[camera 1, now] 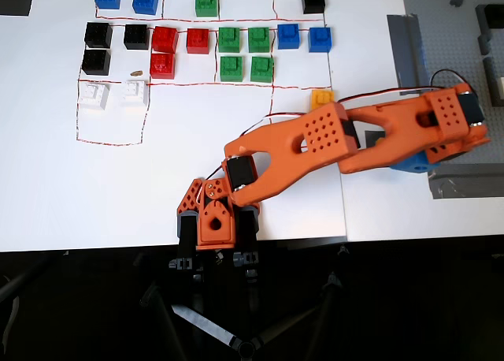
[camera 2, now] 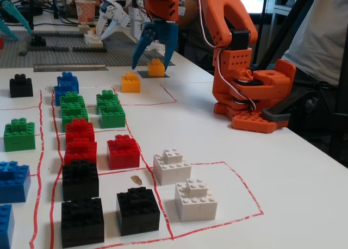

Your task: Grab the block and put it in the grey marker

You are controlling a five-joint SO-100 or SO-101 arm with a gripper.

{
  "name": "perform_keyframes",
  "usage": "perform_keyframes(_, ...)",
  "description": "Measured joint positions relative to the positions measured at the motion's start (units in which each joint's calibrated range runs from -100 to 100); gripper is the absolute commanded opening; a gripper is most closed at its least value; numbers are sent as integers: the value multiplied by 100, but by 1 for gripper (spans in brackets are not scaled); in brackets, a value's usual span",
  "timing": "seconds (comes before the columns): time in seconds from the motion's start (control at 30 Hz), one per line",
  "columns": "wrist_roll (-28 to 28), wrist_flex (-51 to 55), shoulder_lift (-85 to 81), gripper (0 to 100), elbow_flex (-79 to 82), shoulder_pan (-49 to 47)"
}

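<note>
In the fixed view an orange-yellow block [camera 2: 156,68] sits on the small dark-grey marker [camera 2: 148,74]. My blue gripper [camera 2: 152,64] hangs over it, open, one finger on each side of the block and not clamping it. A second, identical block [camera 2: 130,82] stands just in front of the marker, and it also shows in the overhead view [camera 1: 321,98]. In the overhead view the orange arm [camera 1: 315,144] covers the marker, the first block and the fingertips.
Rows of blue [camera 2: 67,83], green [camera 2: 111,110], red [camera 2: 123,151], black [camera 2: 137,209] and white bricks [camera 2: 194,199] fill red-lined cells. A grey studded baseplate [camera 2: 49,48] lies behind, with a white arm [camera 2: 115,12]. The arm base [camera 2: 253,105] stands at the right.
</note>
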Motion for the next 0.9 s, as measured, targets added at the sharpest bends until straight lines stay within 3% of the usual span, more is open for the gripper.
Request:
perform_keyframes(0.27,-20,112,0,45,0,0)
perform_keyframes(0.53,73,873,-61,44,-594,0)
perform_keyframes(0.7,244,929,-940,34,-540,0)
perform_keyframes(0.9,137,969,-2447,19,612,-407)
